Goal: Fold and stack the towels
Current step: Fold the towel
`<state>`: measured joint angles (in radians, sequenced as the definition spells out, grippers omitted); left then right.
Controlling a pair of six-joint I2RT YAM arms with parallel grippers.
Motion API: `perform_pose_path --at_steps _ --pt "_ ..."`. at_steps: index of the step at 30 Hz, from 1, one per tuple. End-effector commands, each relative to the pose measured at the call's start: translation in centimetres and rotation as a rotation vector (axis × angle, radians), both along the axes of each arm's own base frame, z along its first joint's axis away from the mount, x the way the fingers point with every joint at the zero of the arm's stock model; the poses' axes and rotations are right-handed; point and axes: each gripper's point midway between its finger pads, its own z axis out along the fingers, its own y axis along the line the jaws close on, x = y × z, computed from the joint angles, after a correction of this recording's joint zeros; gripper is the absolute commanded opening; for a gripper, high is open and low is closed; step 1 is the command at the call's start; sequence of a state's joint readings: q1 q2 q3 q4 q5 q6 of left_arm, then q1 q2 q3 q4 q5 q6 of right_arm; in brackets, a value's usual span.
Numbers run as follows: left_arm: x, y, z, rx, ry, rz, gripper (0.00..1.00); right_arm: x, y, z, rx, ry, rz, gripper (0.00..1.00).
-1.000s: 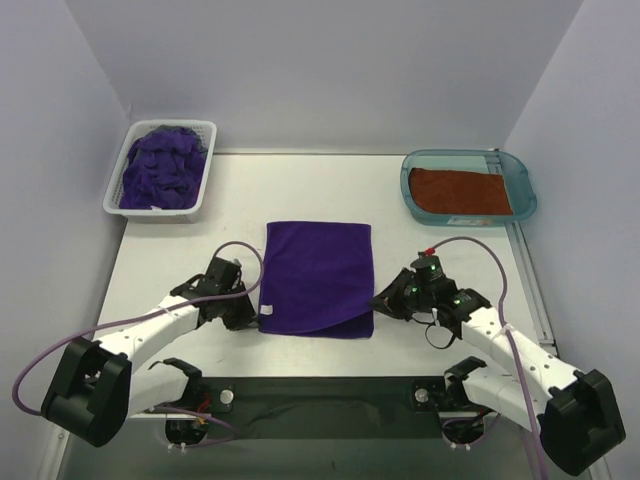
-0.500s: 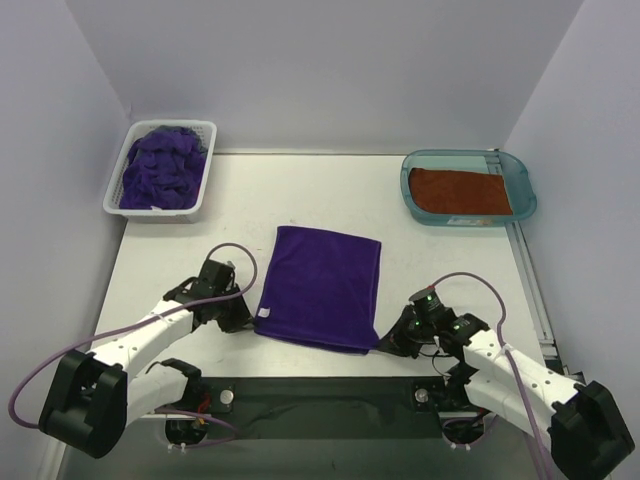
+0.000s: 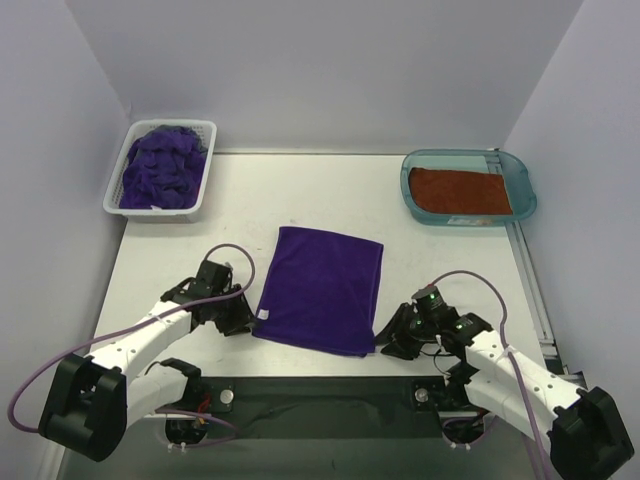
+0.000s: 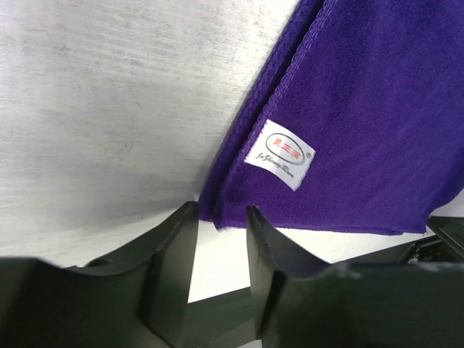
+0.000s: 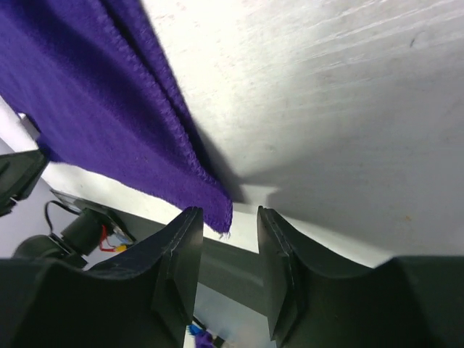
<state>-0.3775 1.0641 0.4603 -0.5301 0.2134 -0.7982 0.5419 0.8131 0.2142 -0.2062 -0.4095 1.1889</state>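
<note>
A folded purple towel (image 3: pixel 320 290) of soft terry lies flat on the middle of the table (image 3: pixel 450 270), a rectangle with stitched hems (a small white label (image 4: pixel 279 154) sits by its near-left corner); its long axis runs far to near, the near end skewed slightly left; the left gripper (image 3: pixel 238 322) and right gripper (image 3: pixel 392 340) sit at the near corners, jaws parted, clamping nothing; matte white tabletop shows along both long sides; the near hem lies close to the table's edge.
</note>
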Motion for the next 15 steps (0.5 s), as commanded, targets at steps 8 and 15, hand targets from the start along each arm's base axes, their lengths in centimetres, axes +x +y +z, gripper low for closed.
perform_pose_path --at_steps 8,15 --pt "1.6 0.7 4.0 0.041 -0.112 -0.014 0.77 5.5 -0.7 6.3 -0.165 -0.258 0.169 0.36" --pt "2.8 -2.4 10.3 0.085 -0.29 -0.187 0.72 13.8 -3.2 8.3 -0.351 -0.36 0.159 0.27"
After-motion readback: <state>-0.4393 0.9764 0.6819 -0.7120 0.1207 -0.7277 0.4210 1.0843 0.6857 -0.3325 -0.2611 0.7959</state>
